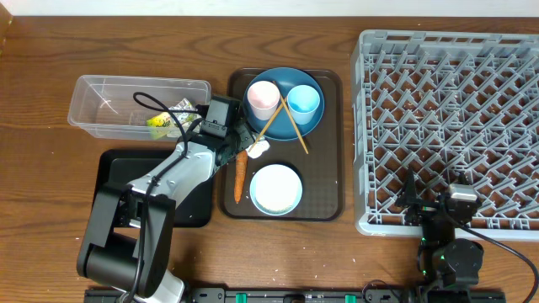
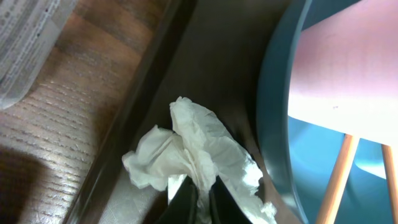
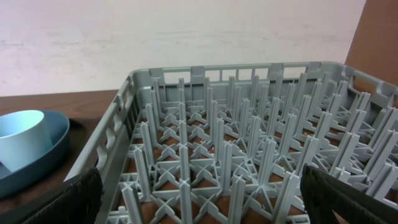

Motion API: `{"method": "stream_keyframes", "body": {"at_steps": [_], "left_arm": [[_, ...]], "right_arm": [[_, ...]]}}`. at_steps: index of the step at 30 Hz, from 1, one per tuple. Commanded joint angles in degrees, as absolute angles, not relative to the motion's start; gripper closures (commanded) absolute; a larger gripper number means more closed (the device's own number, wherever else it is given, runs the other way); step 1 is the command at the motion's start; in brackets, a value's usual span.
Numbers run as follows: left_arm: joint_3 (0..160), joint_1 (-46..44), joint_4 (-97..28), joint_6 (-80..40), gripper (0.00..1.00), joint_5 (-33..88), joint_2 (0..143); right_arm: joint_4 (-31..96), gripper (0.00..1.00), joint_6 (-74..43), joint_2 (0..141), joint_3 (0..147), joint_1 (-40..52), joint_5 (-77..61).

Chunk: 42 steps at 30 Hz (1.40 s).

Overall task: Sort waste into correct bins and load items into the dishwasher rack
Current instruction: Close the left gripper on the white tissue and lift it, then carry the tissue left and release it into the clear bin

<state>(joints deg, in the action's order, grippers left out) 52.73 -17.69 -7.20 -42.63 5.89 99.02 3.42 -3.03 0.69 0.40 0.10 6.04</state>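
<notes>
left gripper (image 2: 200, 202) is clenched on the lower edge of the crumpled white tissue (image 2: 193, 149), which lies on the dark brown serving tray (image 1: 333, 168) in the narrow channel between the tray's raised left rim and the rim of the blue plate (image 1: 282, 77); whether the tissue is off the surface cannot be told. right gripper (image 3: 211, 199) is released, jaws wide, parked at the near edge of the dishwasher rack (image 1: 446, 126) and holding nothing. progress is judged early: the yellow-green wrapper (image 1: 164, 122) lies in the clear plastic box (image 1: 93, 105); the black tray (image 1: 114, 168) shows no waste; the rack is empty. remaining: tissue, carrot (image 1: 239, 177), then pink cup (image 1: 263, 98), light blue cup (image 1: 304, 101), chopsticks (image 1: 282, 118), plate and bowl (image 1: 275, 188), all on the serving tray. clearance: a straight lift is advised, since the tray rim and plate edge flank the tissue closely; bare table lies between the serving tray and the bins
</notes>
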Motion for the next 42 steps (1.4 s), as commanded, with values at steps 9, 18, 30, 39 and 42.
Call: {"method": "stream_keyframes", "body": {"at_steps": [9,18,30,39,42], "left_arm": [[52.3,-17.5,-8.9,-40.3,0.94,7.0,85.4],[52.3,-12.0,-10.3,-35.6,0.94,-0.5,74.6],[52.3,5.8,-8.6,-35.6,0.94,-0.7,81.2],[52.3,8.2,-7.5,-35.6,0.94,0.8,85.4],[52.4,8.2,-6.3,-35.6,0.93,5.2,84.3]], "right_arm": [[3.6,0.01,-3.8,0.5,0.3,0.9,6.4],[3.6,0.01,-3.8,0.5,0.3,0.9,6.4],[3.6,0.01,-3.8,0.5,0.3,0.9,6.4],[3.6,0.01,-3.8,0.5,0.3,0.9,6.4],[3.6,0.01,-3.8,0.5,0.3,0.9,6.4]]}}
